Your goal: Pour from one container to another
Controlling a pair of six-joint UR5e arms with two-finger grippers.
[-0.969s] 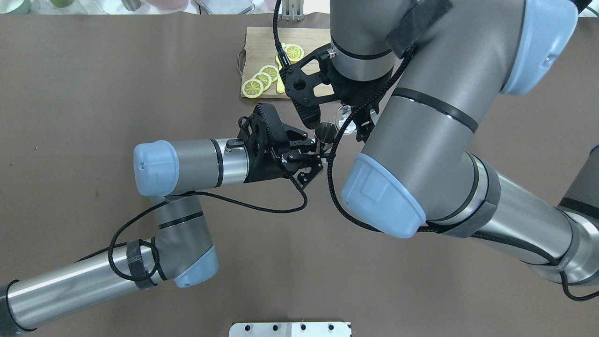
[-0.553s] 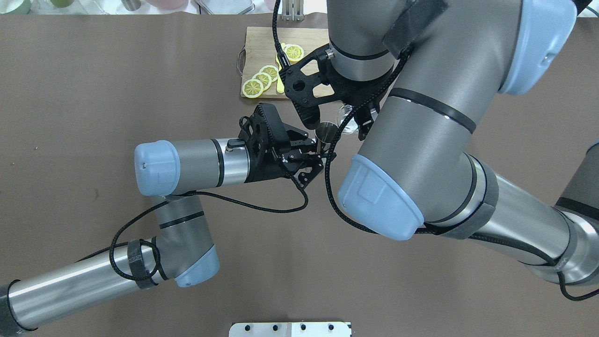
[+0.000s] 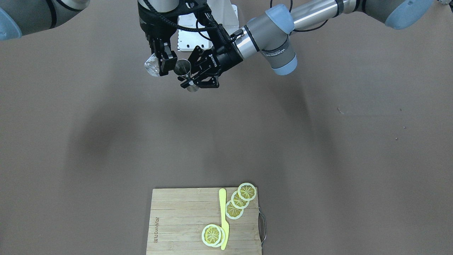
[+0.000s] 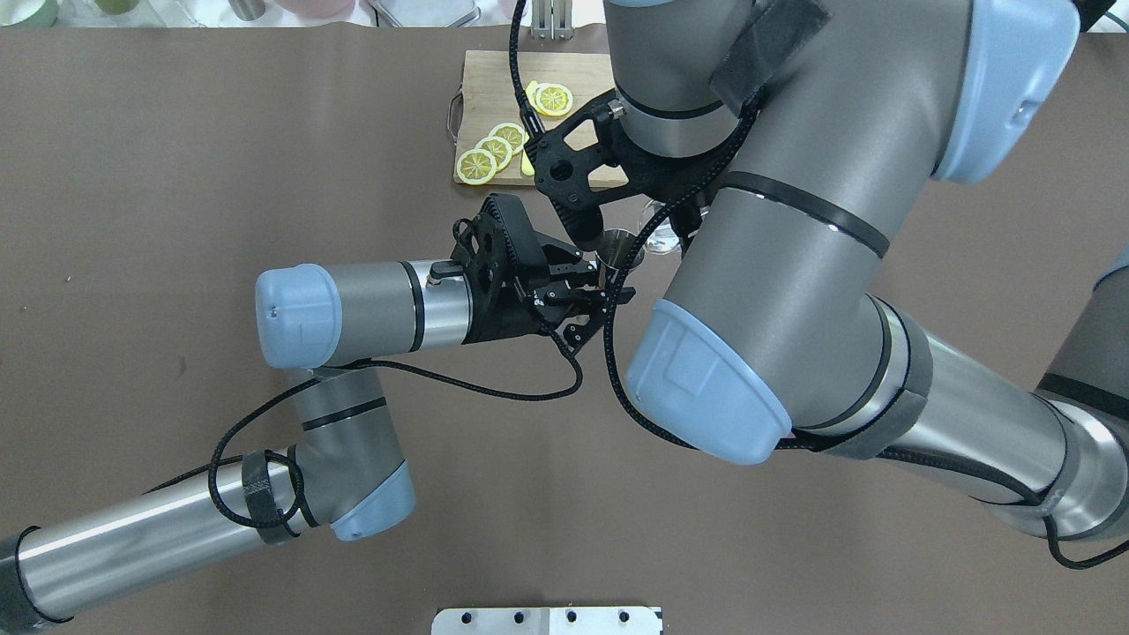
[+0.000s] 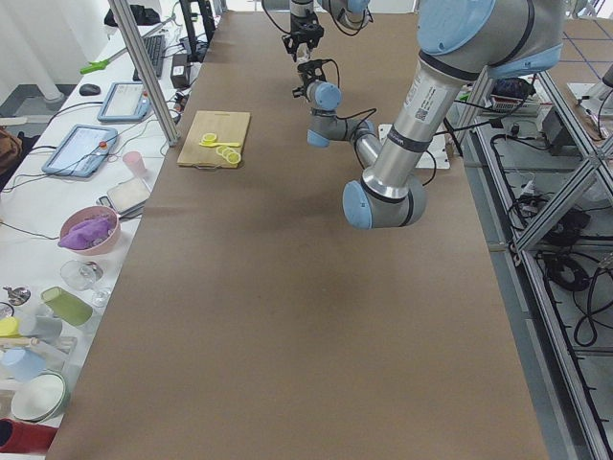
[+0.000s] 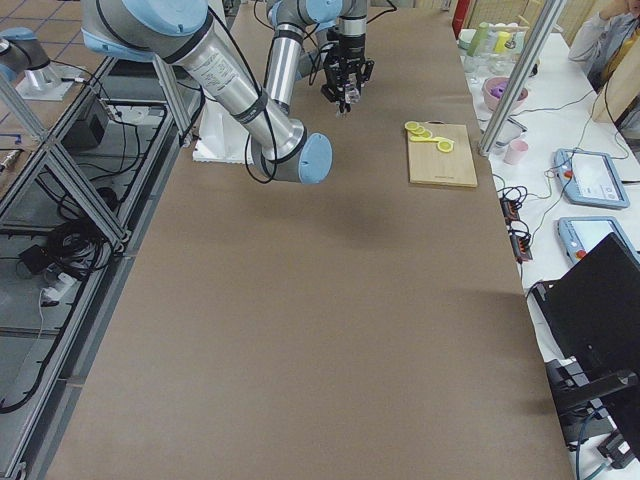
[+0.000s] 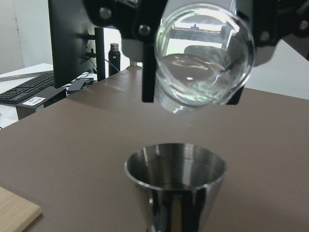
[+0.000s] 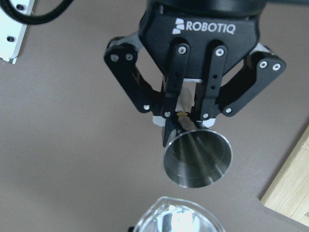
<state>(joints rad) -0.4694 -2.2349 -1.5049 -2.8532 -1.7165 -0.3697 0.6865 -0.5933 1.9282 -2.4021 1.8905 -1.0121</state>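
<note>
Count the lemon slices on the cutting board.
4 lemon slices: three overlapping in a row beside the yellow knife, one apart at the knife's other end; another may hide beneath it.

Brown table [image 3: 106,159]
A wooden cutting board [image 3: 177,212] lies flat near the operators' edge; a white base plate [image 4: 547,620] sits at the robot's edge.

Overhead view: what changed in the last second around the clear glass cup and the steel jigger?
The right arm swung slightly toward the view's left; the small clear glass cup in the right gripper is now more hidden under it. Nothing grasped or released. The left gripper still holds the grey hourglass steel jigger upright, barely moved; wooden cutting board unchanged.
</note>
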